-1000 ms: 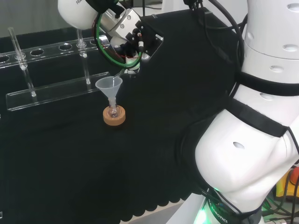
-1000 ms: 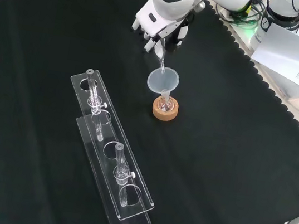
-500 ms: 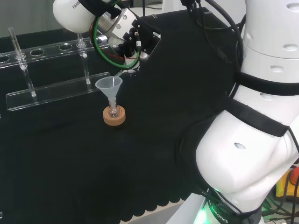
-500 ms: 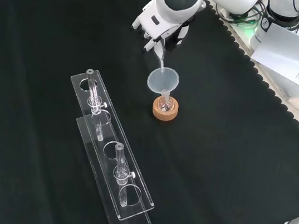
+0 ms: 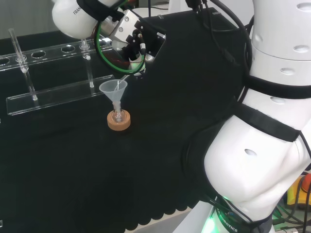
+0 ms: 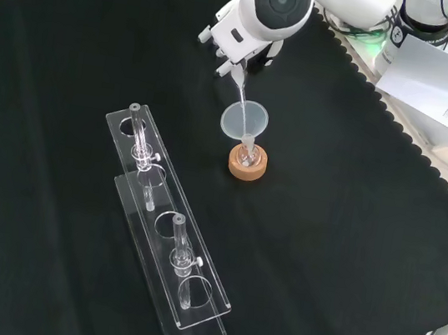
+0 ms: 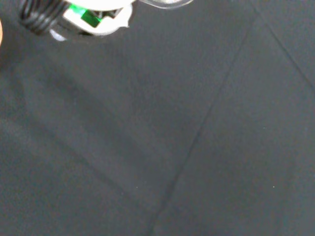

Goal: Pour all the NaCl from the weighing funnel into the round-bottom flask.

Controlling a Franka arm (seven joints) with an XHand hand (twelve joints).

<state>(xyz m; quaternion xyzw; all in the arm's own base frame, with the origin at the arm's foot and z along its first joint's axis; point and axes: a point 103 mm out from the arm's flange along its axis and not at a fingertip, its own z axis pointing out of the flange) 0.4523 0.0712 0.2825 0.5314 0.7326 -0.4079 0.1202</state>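
A small round-bottom flask (image 5: pixel 117 116) (image 6: pixel 247 154) stands in a cork ring (image 5: pixel 119 124) (image 6: pixel 247 168) near the cloth's middle. A translucent plastic funnel (image 5: pixel 113 89) (image 6: pixel 244 121) sits in its neck. The hand (image 5: pixel 138 41) (image 6: pixel 241 42) hovers just beyond the funnel, shut on a clear weighing funnel (image 5: pixel 125 76) (image 6: pixel 241 94). That piece is tilted down, its thin spout reaching into the plastic funnel's mouth. I cannot make out any salt. A blurred white part of the hand (image 7: pixel 98 14) shows in the wrist view above black cloth.
A clear acrylic tube rack (image 5: pixel 58 92) (image 6: pixel 171 235) holding a few glass tubes lies to the left of the flask in the front view. A white sheet (image 6: pixel 435 81) and cables lie past the cloth's scalloped edge. The arm's big white links (image 5: pixel 262 145) stand at the head view's right.
The wrist has turned further, its round cap swinging right in the front view. The weighing funnel is tilted more steeply and its spout reaches lower into the plastic funnel. The flask has not moved.
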